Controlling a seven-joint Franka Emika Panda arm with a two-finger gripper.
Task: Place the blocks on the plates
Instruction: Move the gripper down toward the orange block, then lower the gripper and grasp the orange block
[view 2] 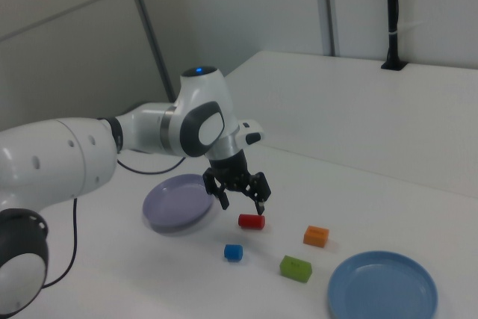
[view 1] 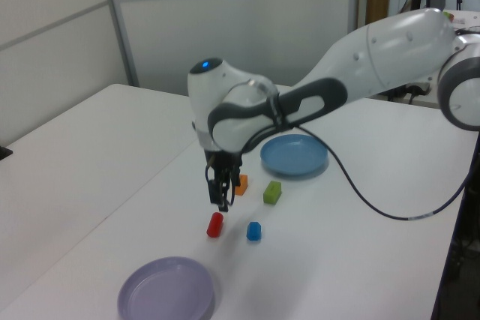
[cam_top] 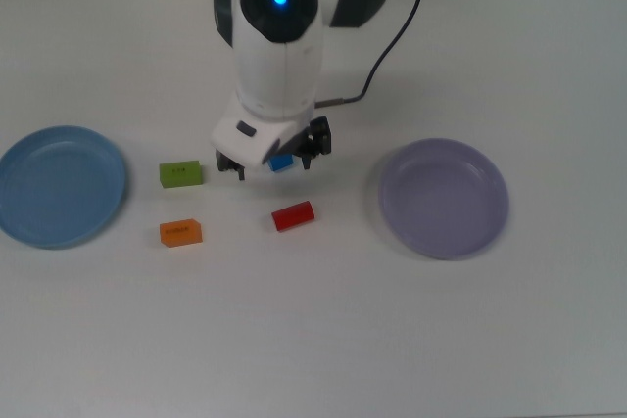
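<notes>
Four blocks lie on the white table between two plates. In the top view they are a green block (cam_top: 181, 173), an orange block (cam_top: 180, 232), a red block (cam_top: 293, 215) and a blue cube (cam_top: 283, 162) half hidden under the arm. My gripper (cam_top: 269, 163) is open and holds nothing. In the right view the gripper (view 2: 242, 201) hangs just above the red block (view 2: 251, 221). The left view also puts the gripper (view 1: 222, 198) over the red block (view 1: 215, 224). The light blue plate (cam_top: 61, 186) and the lavender plate (cam_top: 444, 198) hold nothing.
The arm's white body and black cable reach in from the top view's upper edge and cover the table behind the blocks. In the left view, a wall panel stands behind the table.
</notes>
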